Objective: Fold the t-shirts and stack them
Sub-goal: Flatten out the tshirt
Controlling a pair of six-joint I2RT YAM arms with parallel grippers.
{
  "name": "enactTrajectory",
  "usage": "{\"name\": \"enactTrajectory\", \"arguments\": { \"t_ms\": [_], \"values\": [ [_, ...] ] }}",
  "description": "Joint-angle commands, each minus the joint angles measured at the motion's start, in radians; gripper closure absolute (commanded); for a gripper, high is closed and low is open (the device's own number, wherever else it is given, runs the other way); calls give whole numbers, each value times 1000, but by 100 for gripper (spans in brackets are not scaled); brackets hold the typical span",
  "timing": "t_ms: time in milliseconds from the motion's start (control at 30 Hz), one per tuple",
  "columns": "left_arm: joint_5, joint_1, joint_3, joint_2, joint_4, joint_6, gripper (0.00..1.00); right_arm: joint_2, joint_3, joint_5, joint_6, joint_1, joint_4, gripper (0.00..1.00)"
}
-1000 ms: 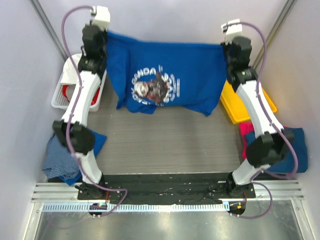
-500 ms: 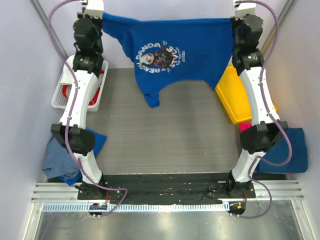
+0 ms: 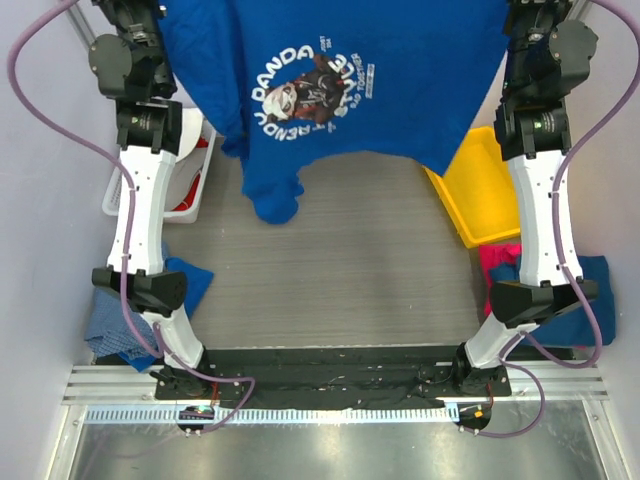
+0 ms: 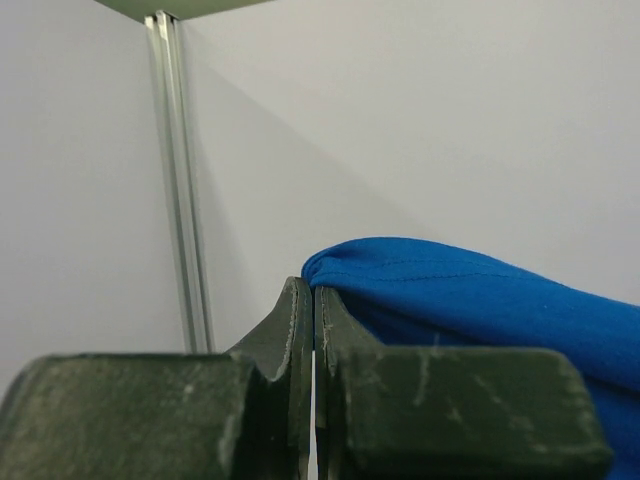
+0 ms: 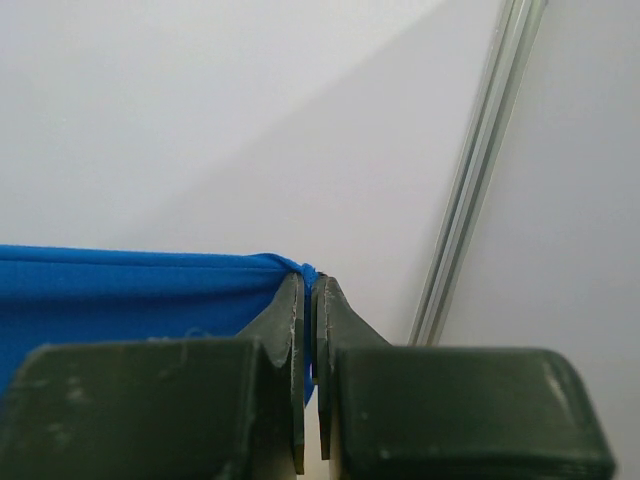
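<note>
The royal blue t-shirt (image 3: 400, 110) with the round white-and-brown print (image 3: 310, 85) hangs spread between my two raised arms, above the table's far half, its lower end dangling at the left. My left gripper (image 4: 314, 292) is shut on one top corner of the shirt (image 4: 480, 290). My right gripper (image 5: 308, 282) is shut on the other corner of the shirt (image 5: 130, 290). Both sets of fingers lie past the top edge of the overhead view. A plain blue shirt (image 3: 190, 282) lies bunched at the near left. A magenta pink shirt (image 3: 497, 262) and another blue one (image 3: 592, 300) lie at the near right.
A yellow bin (image 3: 490, 200) stands at the right, partly under the hanging shirt. A white basket (image 3: 195, 185) holding something red stands at the far left beside the left arm. White walls close in the table at the back and both sides.
Both arms have risen with the blue shirt, lifting it off the table until it hangs high and spread. The grips have not changed.
</note>
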Motion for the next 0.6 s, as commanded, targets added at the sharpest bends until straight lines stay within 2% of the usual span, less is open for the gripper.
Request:
{"name": "enactTrajectory", "arguments": {
  "t_ms": [0,267,567],
  "values": [
    [-45,33,18,55,113,33,100,44,60,60,-42,-26,79,99],
    [-26,33,113,129,147,20,100,93,99,41,-36,-26,122,99],
    [24,30,156,107,116,-26,100,96,137,14,-39,-13,147,99]
  ]
}}
